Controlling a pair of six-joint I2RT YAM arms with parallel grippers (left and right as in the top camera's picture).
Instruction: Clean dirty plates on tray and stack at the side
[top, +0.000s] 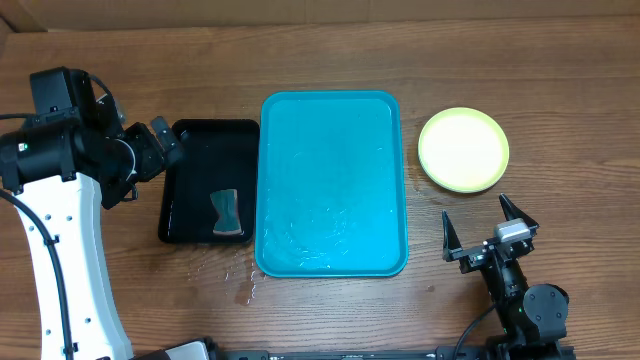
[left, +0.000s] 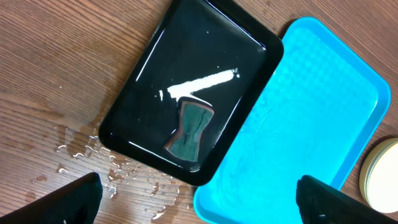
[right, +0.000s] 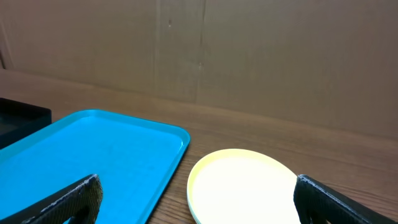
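Wooden table (top: 320, 50), droplets (top: 245, 285) near the black tray (top: 200, 150); cardboard wall (right: 199, 50) behind. Turquoise tray (top: 332, 185) centre, wet-streaked. The plates (top: 463, 149) sit stacked right of it. Sponge (top: 227, 213) in black tray. The left gripper (top: 172, 142) and right gripper (top: 477, 210) stand wide apart, holding nothing.

A brown wooden bench (top: 330, 50) with dark, wavy grain fills the overhead view, the grain running left to right. Along its far edge stands a plain brown cardboard wall (right: 249, 56), marked by a vertical fold line. Small clear water droplets (left: 87, 146) lie scattered on the wood toward the front, left of centre. The light is soft and even.
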